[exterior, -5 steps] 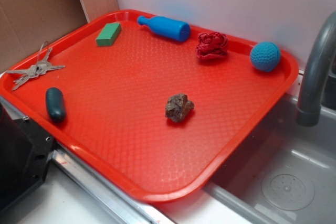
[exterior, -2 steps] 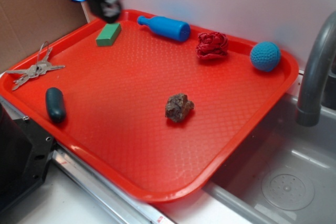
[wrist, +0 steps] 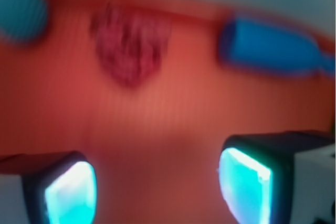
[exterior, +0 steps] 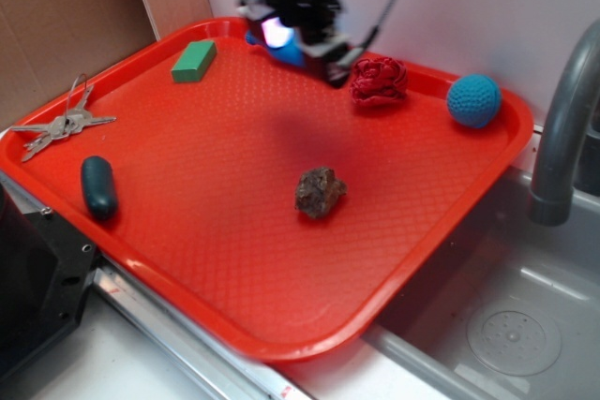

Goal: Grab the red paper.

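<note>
Wrist view: the red paper (wrist: pixel 131 48), a blurred dark crimson wrinkled wad, lies on the red tray (wrist: pixel 173 114) ahead of the wide-spread, empty fingers (wrist: pixel 71 192), between blue ball (wrist: pixel 21 11) and blue bottle (wrist: pixel 273 51).

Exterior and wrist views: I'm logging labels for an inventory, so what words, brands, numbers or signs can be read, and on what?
None can be read in either view.
Red tray: embossed texture only, no lettering.
Blue bottle, red paper, blue ball, green block, rock: no print visible.
Keys: too small to tell any stamping.
Wrist view: too blurred to read anything; the gripper shows only glowing pads.
</note>
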